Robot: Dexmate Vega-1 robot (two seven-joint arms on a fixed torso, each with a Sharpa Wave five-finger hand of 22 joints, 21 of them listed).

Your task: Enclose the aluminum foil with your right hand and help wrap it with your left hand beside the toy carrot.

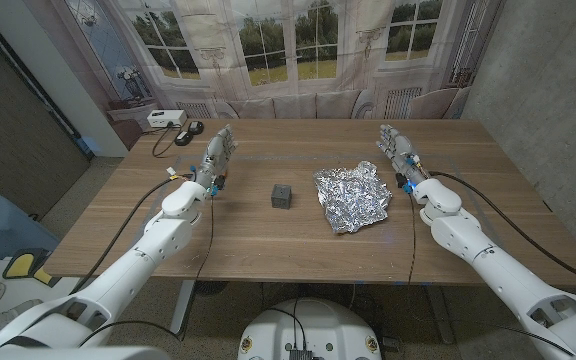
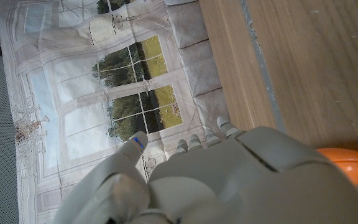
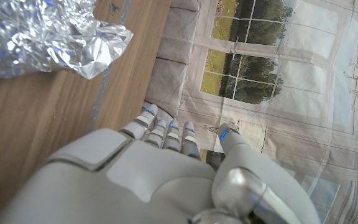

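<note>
Both my arms reach in over the wooden table (image 1: 268,240), hands empty with fingers apart.

Left hand (image 1: 216,157) stands near the table's left side, right hand (image 1: 398,150) just beside the foil (image 1: 352,195), not touching it. Crumpled and shiny, the foil lies as a rough sheet right of centre, one ragged corner showing in the right wrist view (image 3: 98,43). Between it and my left hand sits a small dark cube (image 1: 282,195). An orange rounded carrot (image 2: 347,165) peeks past the left hand in its wrist view. At the far left corner sit a white box (image 1: 165,118) and black cables.
</note>
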